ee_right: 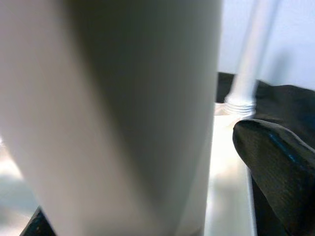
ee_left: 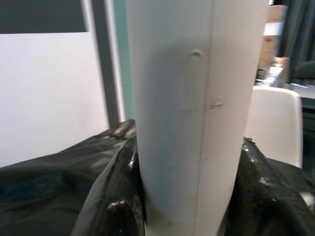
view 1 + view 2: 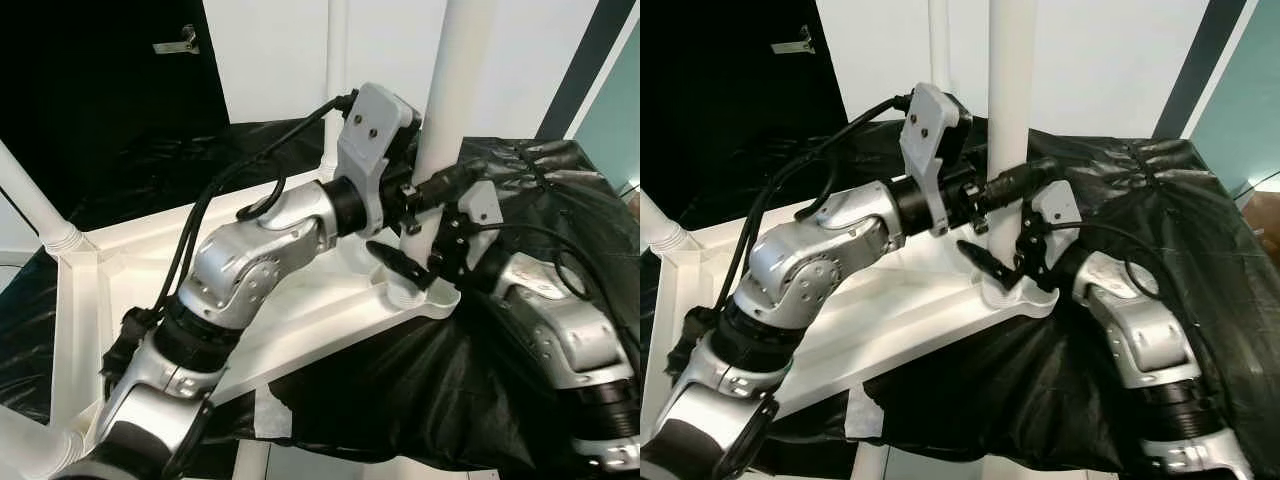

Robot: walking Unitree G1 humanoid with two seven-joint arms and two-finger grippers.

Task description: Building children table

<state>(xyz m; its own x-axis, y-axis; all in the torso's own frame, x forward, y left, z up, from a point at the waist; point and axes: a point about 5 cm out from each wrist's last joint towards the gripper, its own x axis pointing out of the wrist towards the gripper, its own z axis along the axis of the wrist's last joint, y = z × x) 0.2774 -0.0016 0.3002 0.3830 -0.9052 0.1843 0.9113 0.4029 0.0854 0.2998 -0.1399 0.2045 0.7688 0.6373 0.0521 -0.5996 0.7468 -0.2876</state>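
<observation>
A crinkled black plastic sheet covers the work surface, with white wall panels and a dark door behind. On the sheet lies an upside-down white plastic children's table top, its underside up, with white tubular legs rising from its corners: one at the far corner, one at the far left. At the near right corner stands a thick white table leg, upright in its socket. The left gripper reaches in from the left with its black fingers spread around this leg. The right gripper presses close against the same leg from the right; whether it clamps cannot be told.
</observation>
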